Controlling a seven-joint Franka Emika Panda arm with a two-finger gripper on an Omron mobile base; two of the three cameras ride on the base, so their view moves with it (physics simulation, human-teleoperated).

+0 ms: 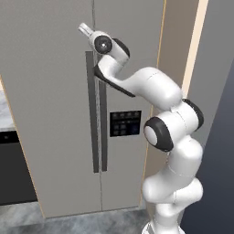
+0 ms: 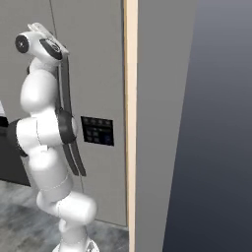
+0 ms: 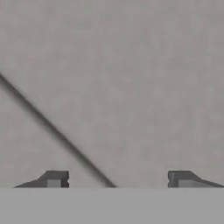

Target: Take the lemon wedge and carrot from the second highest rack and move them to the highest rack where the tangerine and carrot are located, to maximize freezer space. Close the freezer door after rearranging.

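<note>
The left base view shows both doors of the freezer (image 1: 55, 114) shut, two dark handles (image 1: 93, 114) side by side and a dark control panel (image 1: 124, 123), its markings unreadable. In the hand view the hand (image 3: 117, 179) faces the grey door, fingers spread wide, holding nothing, the door seam (image 3: 57, 131) running diagonally.

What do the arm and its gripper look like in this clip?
The arm is glossy white, built of rounded, bulbous segments with black bands and round black caps at the joints. No loose cables or markings show. The gripper ends in two small, blocky dark grey finger tips.
</note>
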